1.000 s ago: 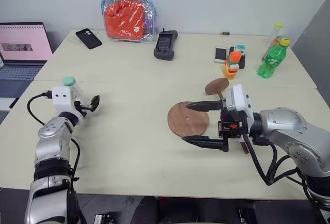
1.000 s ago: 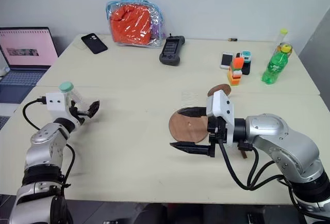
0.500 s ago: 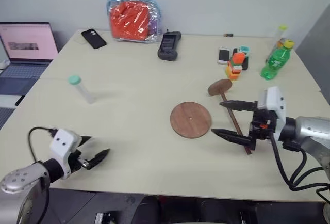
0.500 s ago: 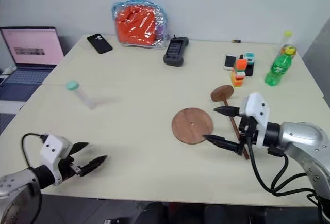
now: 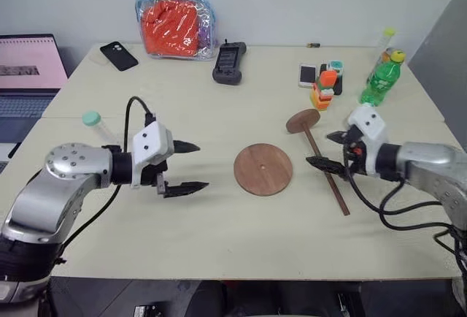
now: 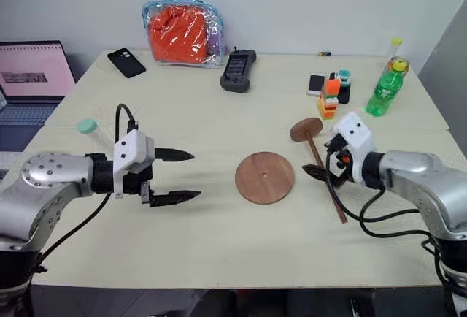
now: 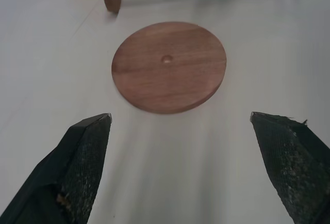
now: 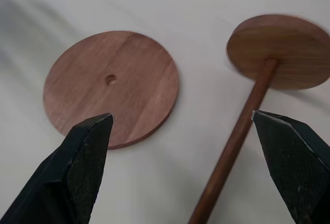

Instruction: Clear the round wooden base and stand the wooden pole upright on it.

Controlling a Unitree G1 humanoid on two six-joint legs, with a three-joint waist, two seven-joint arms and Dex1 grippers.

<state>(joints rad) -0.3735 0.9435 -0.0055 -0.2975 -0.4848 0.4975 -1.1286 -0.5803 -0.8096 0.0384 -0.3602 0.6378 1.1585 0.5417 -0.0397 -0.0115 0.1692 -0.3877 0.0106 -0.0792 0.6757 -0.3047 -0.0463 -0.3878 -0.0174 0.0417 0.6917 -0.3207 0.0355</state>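
Left eye view, nearest first: the left tool hovers over the surface with its two black fingers spread wide and nothing between them, aimed toward the round wooden base. The base lies flat mid-surface, a thin reddish-brown disc with a small centre hole, bare on top (nothing left to clear off it, as far as I can judge). Just to its right lies the wooden pole, a slim dark rod on its side, its round end disc pointing away from the robot, close to the base but not touching. The right tool is still well above the rod with fingers wide apart, not clamped on it.

Risks, as I read it: the rod is thin and round, so a closing grip could roll it aside or pinch it off-centre; lifted far from its disc end, it may swing. The light base could skid if the pole's foot lands on its edge.

Farther back stand a green bottle, a phone and an orange-filled pouch
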